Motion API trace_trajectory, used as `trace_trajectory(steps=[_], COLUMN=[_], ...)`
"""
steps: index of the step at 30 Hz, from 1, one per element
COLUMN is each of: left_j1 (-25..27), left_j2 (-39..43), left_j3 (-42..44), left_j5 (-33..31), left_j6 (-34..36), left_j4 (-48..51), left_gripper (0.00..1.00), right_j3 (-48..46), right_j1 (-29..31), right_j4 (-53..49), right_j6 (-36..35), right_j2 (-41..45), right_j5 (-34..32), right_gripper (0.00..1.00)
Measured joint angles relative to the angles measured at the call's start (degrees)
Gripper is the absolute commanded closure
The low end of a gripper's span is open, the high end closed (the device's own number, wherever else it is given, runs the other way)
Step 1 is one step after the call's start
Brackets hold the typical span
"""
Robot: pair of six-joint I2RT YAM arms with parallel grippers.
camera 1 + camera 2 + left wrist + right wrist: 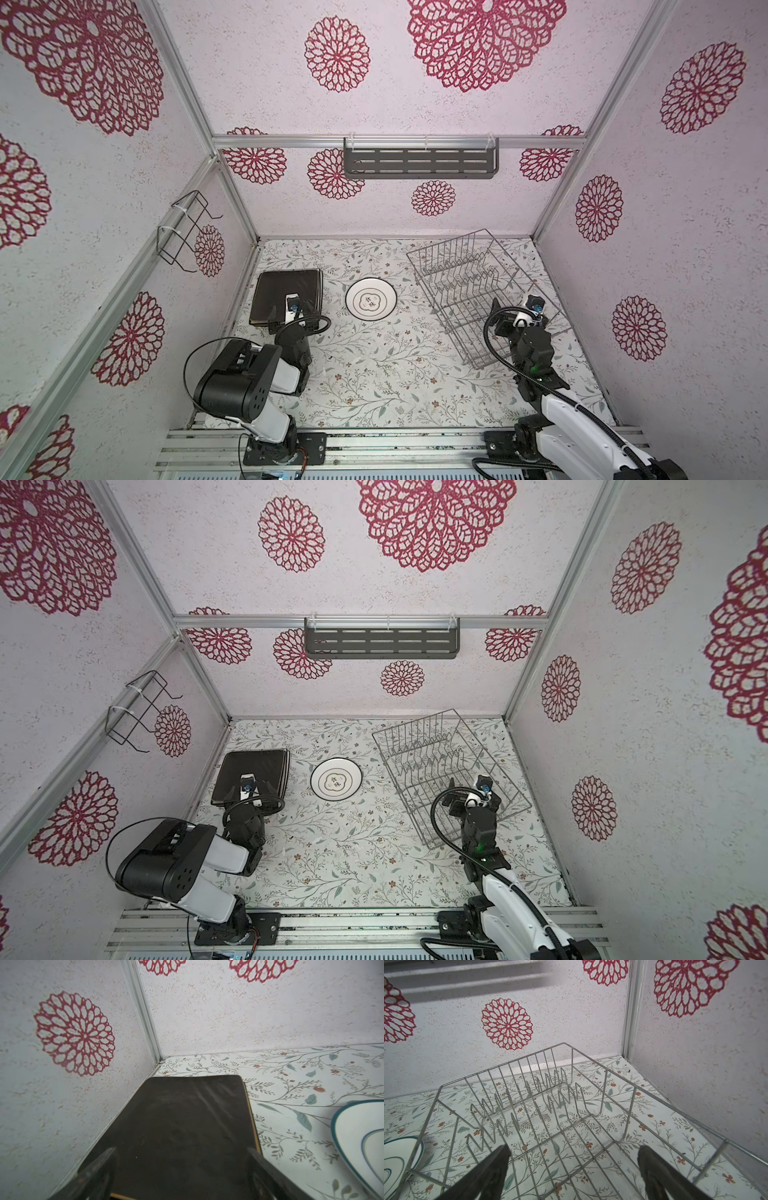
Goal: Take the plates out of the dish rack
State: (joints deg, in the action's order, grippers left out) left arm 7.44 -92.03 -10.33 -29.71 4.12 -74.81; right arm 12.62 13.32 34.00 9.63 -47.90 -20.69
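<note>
Right tool [574, 1150], jaws spread wide and grasping nothing, hangs over the near end of the dish rack [469, 291], above its wire floor. The rows of upright tines stand just beyond it. The right arm [536, 353] stretches forward from its base, with the wrist above the rack's near rim. Left tool [180, 1159], likewise released, has its fingers [99, 1167] either side of the near edge of a stack of square plates [282, 282]. Whether they touch the stack cannot be told. The stack has a black plate on top and paler edges showing beneath. It lies flat on the tabletop [374, 374], well to the left of the dish rack. The round white plate [371, 300], dark-rimmed, lies flat between the stack and the rack, touching neither. The left arm [245, 382] is folded, elbow raised and forearm angled down toward the stack.
</note>
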Motion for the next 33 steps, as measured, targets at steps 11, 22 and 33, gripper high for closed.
trace_trajectory(steps=[11, 22, 33], left_j1=[-8.4, -13.2, -13.6], left_j2=[-0.1, 1.9, 2.0], left_j3=[-3.7, -13.0, -13.0], left_j5=[8.0, 12.9, 13.8], left_j6=[-6.0, -10.8, -12.0], left_j4=[1.2, 19.2, 22.7], left_gripper=[0.03, 0.03, 0.03], right_j3=[0.0, -1.8, 0.4], right_j1=[-3.0, -5.7, -10.6], right_j4=[5.1, 20.5, 36.1], right_j6=[-4.6, -11.4, -11.0], right_j2=[-7.7, -25.9, -37.3], right_j5=[0.4, -0.2, 7.6], right_gripper=[0.01, 0.01, 0.01])
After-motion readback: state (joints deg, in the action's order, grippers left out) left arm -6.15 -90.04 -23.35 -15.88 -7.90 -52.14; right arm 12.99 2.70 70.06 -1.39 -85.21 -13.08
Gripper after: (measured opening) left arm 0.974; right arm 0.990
